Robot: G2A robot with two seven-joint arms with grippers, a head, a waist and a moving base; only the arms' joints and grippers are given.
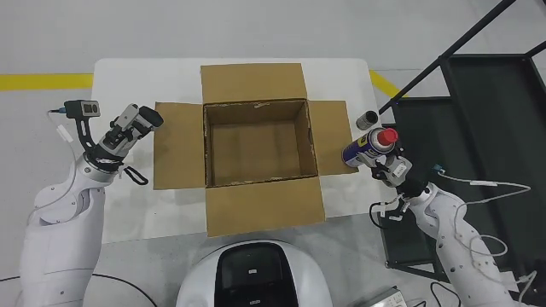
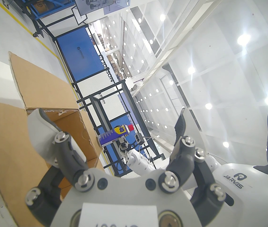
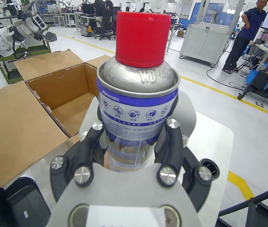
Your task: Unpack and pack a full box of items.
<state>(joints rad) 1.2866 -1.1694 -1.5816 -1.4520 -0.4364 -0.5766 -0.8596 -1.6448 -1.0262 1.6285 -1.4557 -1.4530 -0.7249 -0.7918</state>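
Right claw [image 3: 137,119] is pinching the spray can [image 3: 136,100]. Fingers [image 3: 171,140] press on both sides of the can's lower body. The blue label and red cap stick out past the fingertips, and the can's base hangs down below the fingers, away from the wrist.

In the top view the spray can [image 1: 367,147] is held at the right side of the table [image 1: 136,85], just beside the outer edge of the box's right flap. Its base end points at the box [image 1: 179,145] and its red cap points away from it, so it's tilted, not upright. The right claw [image 1: 384,164] is on the near side of the can, toward me. I can't tell whether the can touches the flap. It is outside the box cavity, and from the right wrist the box [image 3: 18,119] sits off to one side of it.

The box is in the middle of the table with all four flaps folded out, and its brown floor is showing.

A small dark cylinder [image 1: 368,119] lies on the table just beyond the can, near the right edge, apart from it. It also shows beside the claw in the right wrist view [image 3: 209,167].

Left claw [image 2: 110,116] is spread wide, fingers [image 2: 44,128] well apart. From the top it [image 1: 141,119] is at the left of the table just beside the box's left flap, well apart from the can. From its wrist I see the box [image 2: 41,88] edge-on and the spray can [image 2: 115,133] far across.
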